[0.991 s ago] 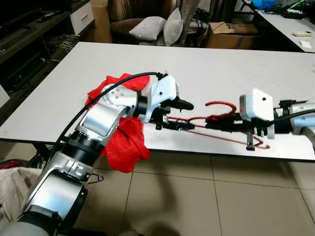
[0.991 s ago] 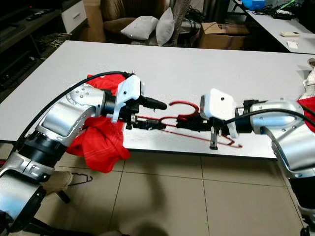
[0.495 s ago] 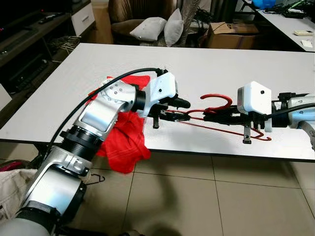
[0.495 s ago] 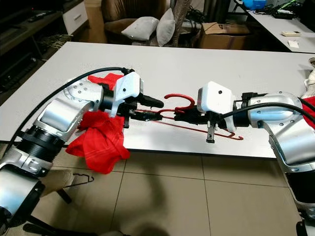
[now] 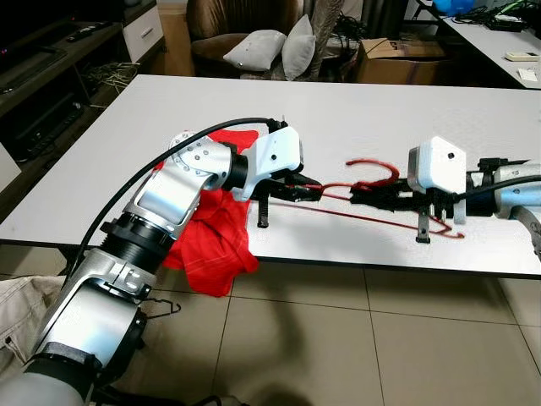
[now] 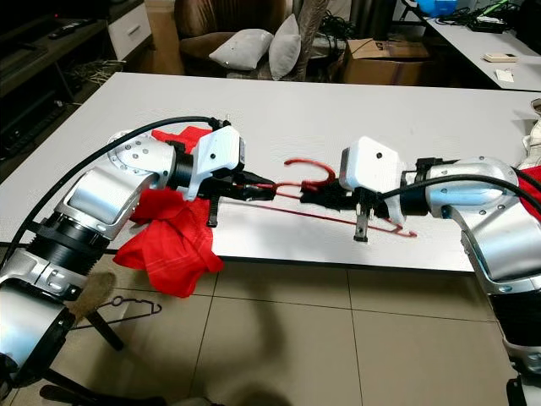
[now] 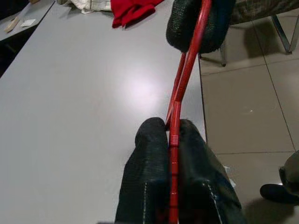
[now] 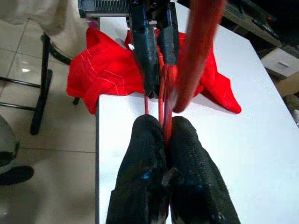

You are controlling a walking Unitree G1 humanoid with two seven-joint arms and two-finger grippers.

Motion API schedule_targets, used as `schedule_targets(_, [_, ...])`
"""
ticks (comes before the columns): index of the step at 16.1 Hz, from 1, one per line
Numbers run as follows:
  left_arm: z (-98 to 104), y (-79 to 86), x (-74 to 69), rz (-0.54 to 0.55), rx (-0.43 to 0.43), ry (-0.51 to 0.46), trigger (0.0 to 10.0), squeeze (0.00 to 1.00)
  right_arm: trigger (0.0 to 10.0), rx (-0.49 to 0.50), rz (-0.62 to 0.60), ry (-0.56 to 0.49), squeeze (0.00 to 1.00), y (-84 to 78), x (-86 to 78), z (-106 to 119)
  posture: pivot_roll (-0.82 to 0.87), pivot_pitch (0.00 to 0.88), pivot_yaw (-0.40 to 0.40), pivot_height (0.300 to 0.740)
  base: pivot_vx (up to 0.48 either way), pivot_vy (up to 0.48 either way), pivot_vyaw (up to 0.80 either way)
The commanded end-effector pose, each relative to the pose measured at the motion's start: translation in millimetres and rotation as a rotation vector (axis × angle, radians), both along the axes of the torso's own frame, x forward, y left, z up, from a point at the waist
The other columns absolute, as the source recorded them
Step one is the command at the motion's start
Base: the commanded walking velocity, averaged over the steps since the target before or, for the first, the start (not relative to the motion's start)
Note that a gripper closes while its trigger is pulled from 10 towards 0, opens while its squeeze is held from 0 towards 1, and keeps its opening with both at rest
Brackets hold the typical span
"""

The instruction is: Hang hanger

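Observation:
A red wire hanger point(image 5: 373, 161) is held just above the white table point(image 5: 363, 101) near its front edge, one gripper at each side. My left gripper point(image 5: 309, 189) is shut on the wire at the hanger's left end; in the left wrist view the red wire point(image 7: 174, 135) runs pinched between its fingers. My right gripper point(image 5: 360, 197) is shut on the hanger below the hook, and its fingers point(image 8: 147, 154) clamp the wire in the right wrist view. A red garment point(image 5: 212, 241) lies under my left arm, draped over the table's front edge.
A dark hanger point(image 6: 127, 309) lies on the tiled floor at the lower left. More red cloth point(image 6: 532, 183) sits at the table's right edge. A chair with grey pillows point(image 5: 270, 46) and a cardboard box point(image 5: 397, 59) stand behind the table.
My left gripper's fingers, spread around the hanger's end a second ago, have shut on the wire. The hanger has risen slightly off the table and tilted.

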State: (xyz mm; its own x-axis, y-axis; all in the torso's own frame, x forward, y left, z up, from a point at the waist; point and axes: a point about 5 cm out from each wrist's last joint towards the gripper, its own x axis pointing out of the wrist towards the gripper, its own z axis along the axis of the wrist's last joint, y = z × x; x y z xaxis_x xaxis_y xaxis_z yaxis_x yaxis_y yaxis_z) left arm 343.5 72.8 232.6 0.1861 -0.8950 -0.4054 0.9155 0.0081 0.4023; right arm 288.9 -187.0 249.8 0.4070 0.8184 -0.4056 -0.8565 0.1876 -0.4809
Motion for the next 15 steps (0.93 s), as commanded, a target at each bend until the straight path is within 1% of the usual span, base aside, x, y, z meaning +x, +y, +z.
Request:
schedule_targets(1, [8, 1.2, 3.5, 0.017, -0.005, -0.025, 0.0, 0.00, 10.0, -0.007, 0.026, -0.023, 0.00, 0.9, -0.4, 6, -0.08, 0.000, 0.051, 0.740, 0.000, 0.000, 0.00])
schedule_targets(2, [12, -0.2, 3.8, 0.014, -0.025, -0.031, 0.0, 0.00, 10.0, -0.010, 0.027, -0.021, 0.00, 0.4, 0.0, 6, -0.08, 0.000, 0.048, 0.740, 0.000, 0.000, 0.00])
schedule_targets(4, [16, -1.1, 3.1, 0.006, -0.036, -0.040, 0.0, 0.00, 10.0, -0.011, 0.026, -0.019, 0.00, -0.1, 0.4, 6, -0.08, 0.000, 0.048, 0.740, 0.000, 0.000, 0.00])
schedule_targets(5, [21, -2.0, 1.9, -0.010, -0.048, -0.047, 0.0, 0.00, 10.0, -0.003, 0.020, 0.010, 0.00, -0.9, 1.3, 5, -0.08, 0.000, 0.046, 0.740, 0.000, 0.000, 0.00])
schedule_targets(6, [24, -2.3, 0.9, -0.025, -0.049, -0.051, 0.0, 0.00, 10.0, 0.003, 0.009, 0.024, 1.00, -1.9, 3.0, 6, -0.08, 0.000, 0.046, 0.740, 0.000, 0.000, 0.00])
schedule_targets(7, [25, -1.7, 0.0, -0.038, -0.036, -0.056, 0.0, 0.00, 10.0, -0.002, 0.001, 0.024, 1.00, -3.9, 4.1, 7, -0.08, 0.000, 0.045, 0.740, 0.000, 0.000, 0.00])
schedule_targets(10, [25, 0.3, -3.4, -0.091, 0.013, -0.072, 0.0, 0.00, 10.0, -0.063, 0.006, 0.010, 1.00, -10.8, 3.2, 10, -0.08, 0.000, 0.042, 0.740, 0.000, 0.000, 0.00])
schedule_targets(12, [25, 0.5, -4.2, -0.103, 0.032, -0.078, 0.0, 0.00, 10.0, -0.096, 0.012, -0.019, 1.00, -10.5, 2.6, 11, -0.09, 0.000, 0.042, 0.740, 0.000, 0.000, 0.00])
schedule_targets(13, [25, 0.4, -4.4, -0.106, 0.035, -0.079, 0.0, 0.00, 10.0, -0.095, 0.012, -0.031, 1.00, -9.7, 2.9, 12, -0.09, 0.000, 0.042, 0.740, 0.000, 0.000, 0.00])
schedule_targets(14, [26, -0.4, -5.1, -0.115, 0.039, -0.079, 0.0, 0.00, 10.0, -0.097, 0.014, -0.066, 0.97, -8.0, 4.2, 13, -0.09, 0.000, 0.043, 0.740, 0.000, 0.000, 0.00])
schedule_targets(15, [26, -0.7, -5.3, -0.119, 0.040, -0.079, 0.0, 0.00, 10.0, -0.094, 0.011, -0.061, 0.17, -8.1, 4.6, 12, -0.09, 0.000, 0.043, 0.740, 0.000, 0.000, 0.00])
